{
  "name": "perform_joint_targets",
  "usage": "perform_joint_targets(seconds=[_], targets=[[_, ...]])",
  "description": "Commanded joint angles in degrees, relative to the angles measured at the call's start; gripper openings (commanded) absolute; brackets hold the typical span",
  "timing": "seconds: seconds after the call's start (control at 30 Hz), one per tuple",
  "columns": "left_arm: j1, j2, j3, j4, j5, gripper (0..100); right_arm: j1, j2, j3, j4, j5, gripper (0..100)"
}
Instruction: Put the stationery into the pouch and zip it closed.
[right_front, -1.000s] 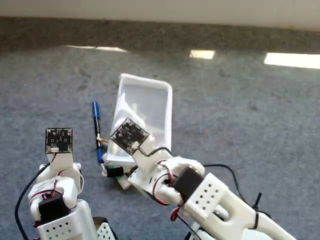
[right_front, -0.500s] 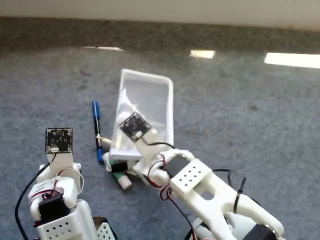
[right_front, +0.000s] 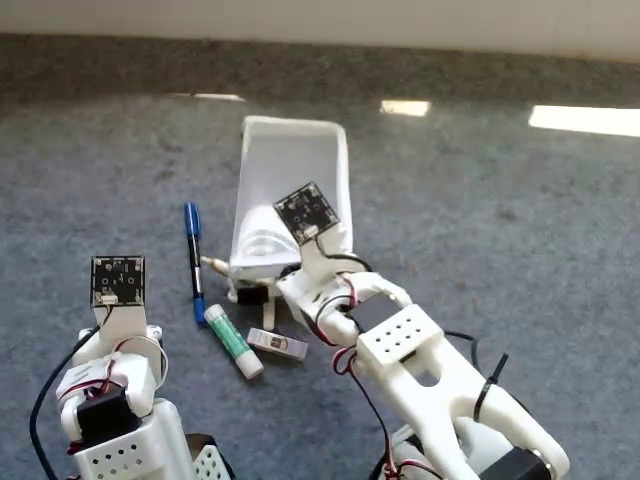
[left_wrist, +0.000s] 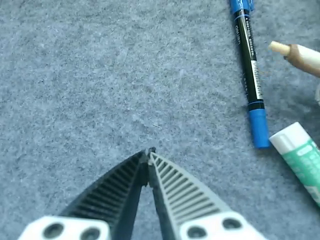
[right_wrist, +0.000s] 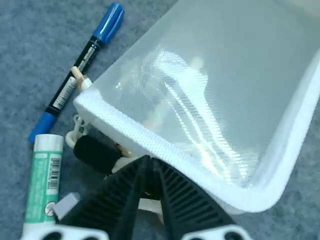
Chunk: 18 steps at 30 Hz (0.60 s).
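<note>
A translucent white pouch (right_front: 292, 180) lies in the middle of the grey carpet, its open rim (right_wrist: 150, 142) toward the arms. My right gripper (right_wrist: 149, 162) is shut at that rim, apparently pinching the pouch's edge; from above it sits at the pouch's near end (right_front: 258, 293). A blue pen (right_front: 193, 258) lies left of the pouch, with a tan stick (left_wrist: 298, 55) beside it. A green glue stick (right_front: 233, 342) and a small white eraser (right_front: 278, 344) lie nearer. A black piece (right_wrist: 97, 154) sits under the rim. My left gripper (left_wrist: 150, 152) is shut over bare carpet, short of the pen (left_wrist: 248, 75).
The left arm (right_front: 110, 385) stands at the near left, the right arm (right_front: 420, 370) runs from the near right toward the pouch. Open carpet lies to the far left and right. A pale wall base borders the far side.
The right arm swung away and to the right, and the pouch shifted farther off with it. The glue stick and eraser, earlier under the arm, now lie uncovered. The left arm kept still.
</note>
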Motion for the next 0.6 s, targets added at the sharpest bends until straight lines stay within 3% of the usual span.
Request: perform_joint_targets(seconds=[0.0,0.23,0.37,0.57], targets=[[-0.40,-0.13,-1.89,0.09,-0.44,0,1.19,-0.48,-1.63,-2.33,-0.18,1.2],[-0.57,-0.13,-1.89,0.09,-0.44,0,-2.07,-5.14,-6.64,13.93,0.00,20.7],[-0.57,-0.13,-1.89,0.09,-0.44,0,-7.60,-5.05,-9.63,19.65,4.04,20.7],[-0.40,-0.13,-1.01,0.09,-0.44,0,-13.32,-1.36,-10.24,20.00,9.76,20.7]])
